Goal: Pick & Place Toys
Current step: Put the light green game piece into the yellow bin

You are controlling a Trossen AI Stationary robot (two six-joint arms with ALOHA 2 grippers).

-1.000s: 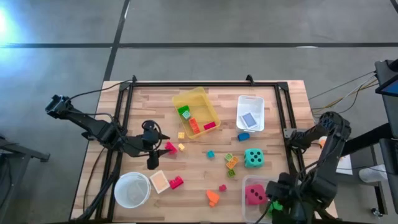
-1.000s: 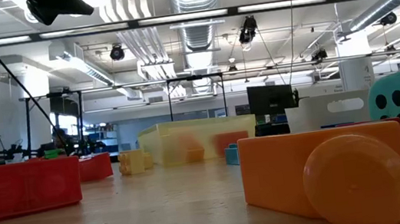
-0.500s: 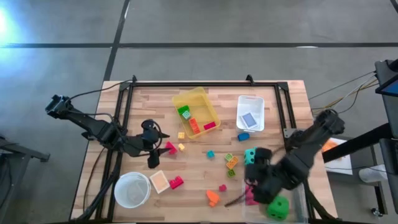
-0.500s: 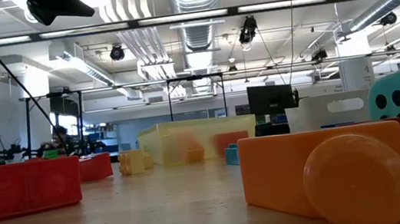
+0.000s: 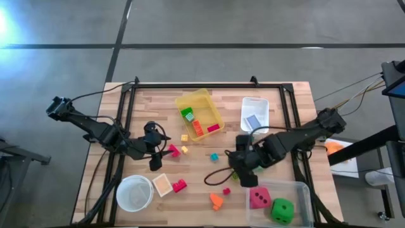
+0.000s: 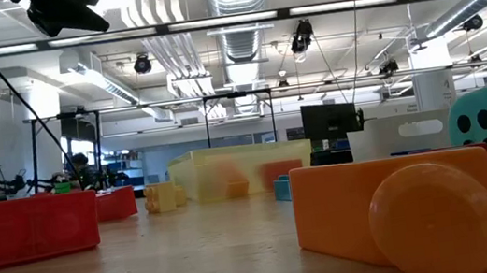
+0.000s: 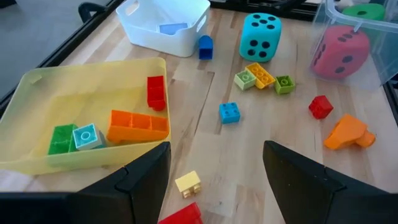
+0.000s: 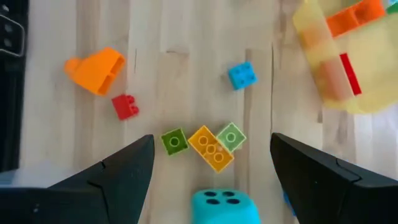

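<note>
Seen from above, a wooden counter [image 5: 190,171] holds scattered toys. At the left, the left hand [image 5: 154,166] hangs over the counter beside a pink block [image 5: 171,150], its fingers apart and holding nothing. Below it sit a round white bowl [image 5: 134,193] and a red block [image 5: 180,185]. Toward the middle, a yellow bin [image 5: 200,114] holds green, orange and red blocks; the left wrist view shows these contents more plainly, with an orange block [image 7: 137,125] lying flat inside. A white bin [image 5: 255,115] stands to its right.

Right of centre, the right hand [image 5: 243,180] hovers over the middle of the counter, fingers spread wide and empty. From above, its arm hides the teal die. Both wrist views reveal the teal die [image 7: 260,37] standing on the counter, just beside a cluster of green and yellow blocks [image 8: 204,144], with a small blue block [image 8: 241,74] near.

At the lower right, a clear bin [image 5: 279,201] holds the pink-red die [image 5: 259,198] and the green die [image 5: 282,208] side by side.

The low view, level with the counter, shows an orange toy [image 6: 397,213] close up and a red block [image 6: 25,229] at the left.
</note>
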